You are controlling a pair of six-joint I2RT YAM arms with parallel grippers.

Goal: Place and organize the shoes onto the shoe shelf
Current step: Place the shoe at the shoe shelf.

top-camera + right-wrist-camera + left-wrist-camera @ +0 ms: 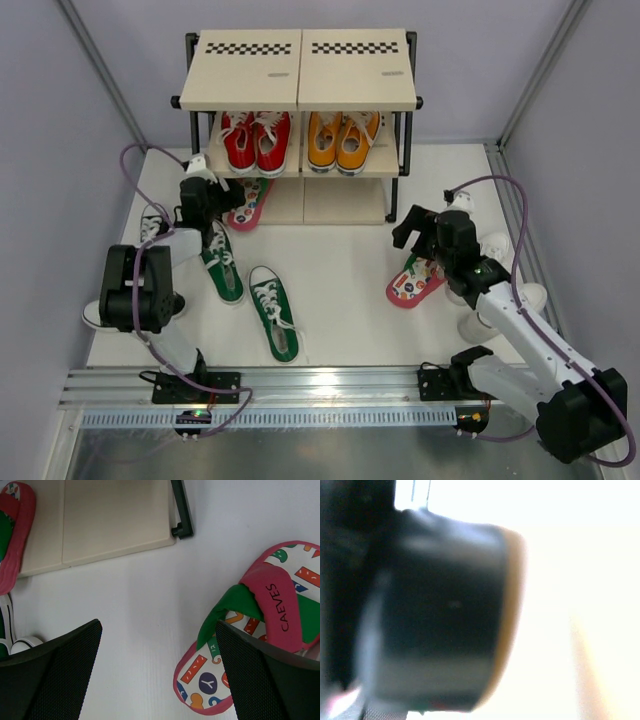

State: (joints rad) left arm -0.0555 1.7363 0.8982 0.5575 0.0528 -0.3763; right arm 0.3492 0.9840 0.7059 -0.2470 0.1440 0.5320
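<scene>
Overhead wide; right wrist close above flip-flop (pixel 280 605).

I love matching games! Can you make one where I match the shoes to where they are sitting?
Shoes:
1. red lace-up sneakers
2. orange lace-up sneakers
3. green white-laced canvas sneakers

Places:
A. on the white table
B. shoe shelf, middle tier, right side
C. middle tier, left side

Pairs: 1-C, 2-B, 3-A

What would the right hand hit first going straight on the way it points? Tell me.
Most likely the bare white table, seen between the open fingers of the right hand. The pink flip-flop lies close by one finger and might get clipped. Depth is unclear.
</scene>
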